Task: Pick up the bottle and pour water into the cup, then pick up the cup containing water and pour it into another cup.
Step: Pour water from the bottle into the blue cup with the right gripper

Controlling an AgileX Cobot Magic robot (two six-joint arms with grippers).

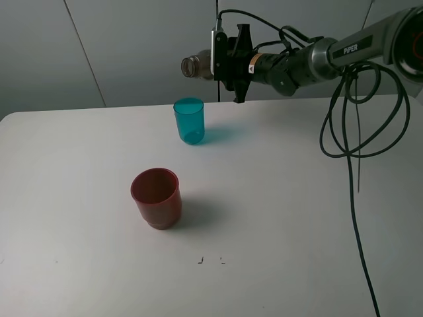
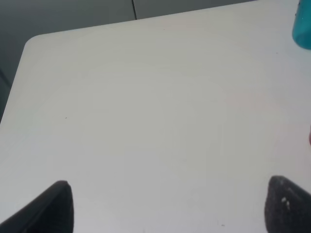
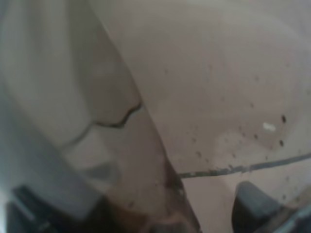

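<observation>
over the far middle of the worktop (image 1: 79,198), find the right tool (image 1: 225,61) pinching the bottle (image 1: 197,66) by its body, laid nearly level, open neck aimed toward 9 o'clock in the high view. look just below that mouth for the cup (image 1: 189,121), upright on the worktop and not touched by the bottle. cannot tell from one high view alone whether truly lined up in depth. spot another cup (image 1: 156,198) nearer the front edge, about 7 o'clock from the teal one, upright and well apart. no stream visible; water level in the cup impossible to judge.

reads as the pouring step, barely under way. to do it well:
- check the mouth against the middle of the rim before tipping further, not over its 9 o'clock lip.
- roll the wrist slowly, dipping the neck only a little past level, to get a thin stream rather than a gulp.
- hold the neck clear of the light tumbler to avoid knocking it over.
- stop short of a full cup, thinking ahead to lifting and tipping it into the red one.

leave the left tool (image 2: 170,208) parked: spread wide, gripping nothing, hanging above bare worktop.
</observation>
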